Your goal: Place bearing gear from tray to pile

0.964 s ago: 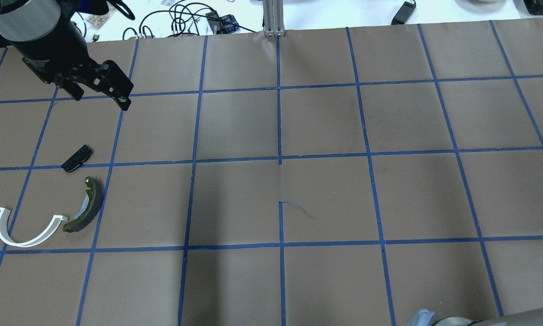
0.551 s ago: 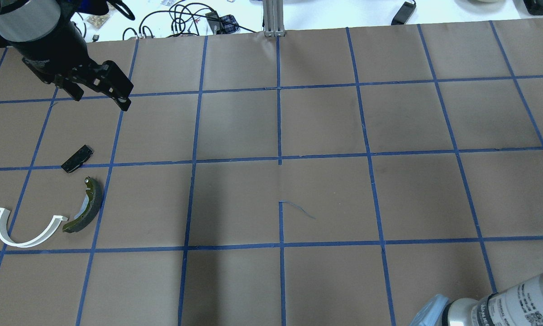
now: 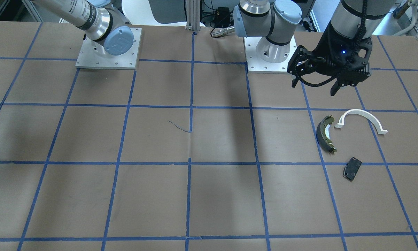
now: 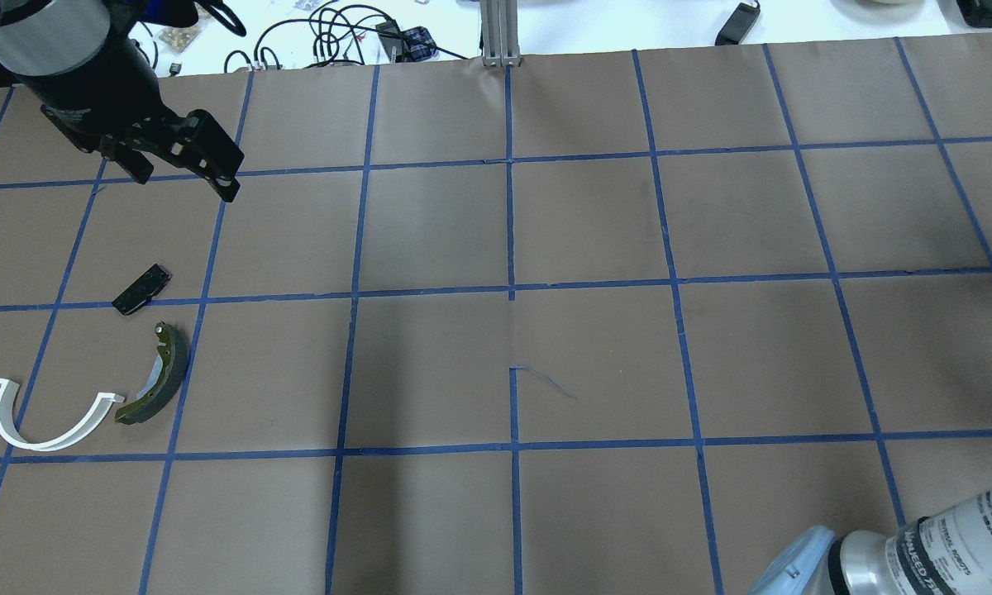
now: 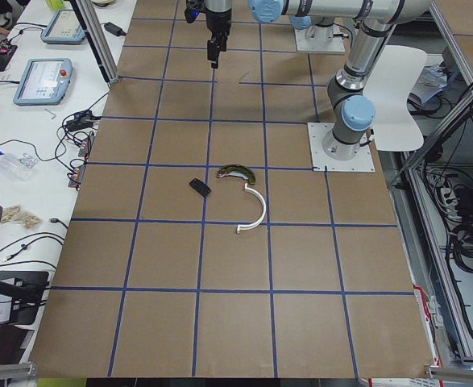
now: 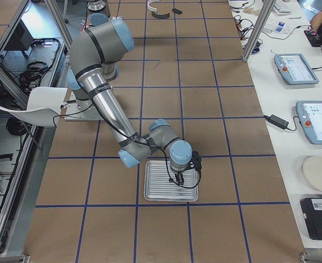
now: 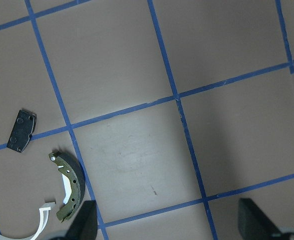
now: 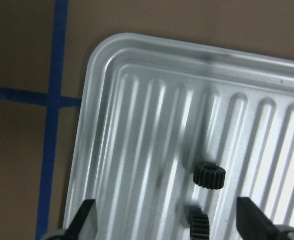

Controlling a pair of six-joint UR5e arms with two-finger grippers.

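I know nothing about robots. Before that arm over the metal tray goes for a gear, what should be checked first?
1. Right gripper open: ok, jaws spread wide.
2. Gear lined up: ok, the lower black gear lies between the jaws; the upper black gear lies just beyond.
3. Gripper low enough to grasp: cannot tell.
4. Tray lying flat: ok.
5. Pile in place: ok, brake shoe, white arc and pad plate lie loosely together.
6. Left gripper holding nothing: ok, open, touching no part.

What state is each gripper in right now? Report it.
Left gripper: open, holding nothing.
Right gripper: open, holding nothing, above the tray.
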